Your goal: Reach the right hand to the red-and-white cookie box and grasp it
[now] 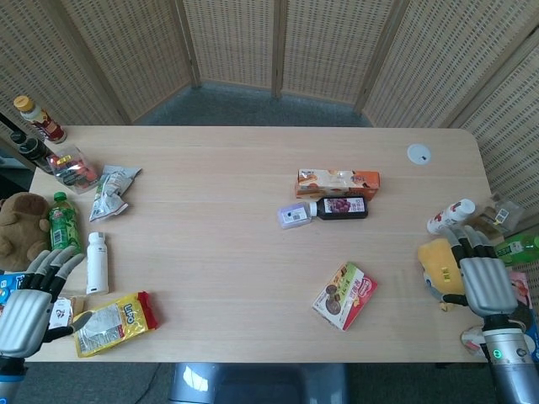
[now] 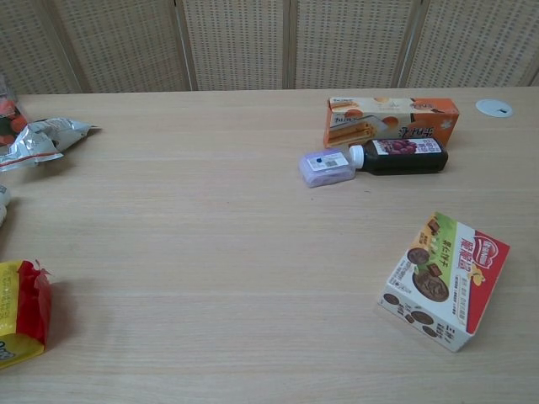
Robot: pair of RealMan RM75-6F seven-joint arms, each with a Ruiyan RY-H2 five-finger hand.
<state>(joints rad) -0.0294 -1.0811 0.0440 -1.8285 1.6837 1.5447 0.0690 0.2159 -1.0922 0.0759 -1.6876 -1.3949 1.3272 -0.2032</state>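
Note:
The red-and-white cookie box (image 1: 344, 295) lies flat on the table near the front, right of centre; the chest view shows the same cookie box (image 2: 444, 279) at lower right. My right hand (image 1: 483, 280) hovers at the table's right edge, well to the right of the box, fingers spread and holding nothing, beside a yellow plush toy (image 1: 441, 262). My left hand (image 1: 27, 302) is at the front left corner, fingers apart and empty. Neither hand appears in the chest view.
An orange box (image 1: 338, 183), a dark juice bottle (image 1: 340, 207) and a small lilac box (image 1: 294, 216) lie mid-table. A yellow snack bag (image 1: 114, 321), white bottle (image 1: 98, 262), green bottle (image 1: 61, 221) and silver pouch (image 1: 110, 191) are at left. A white bottle (image 1: 450, 215) lies at right.

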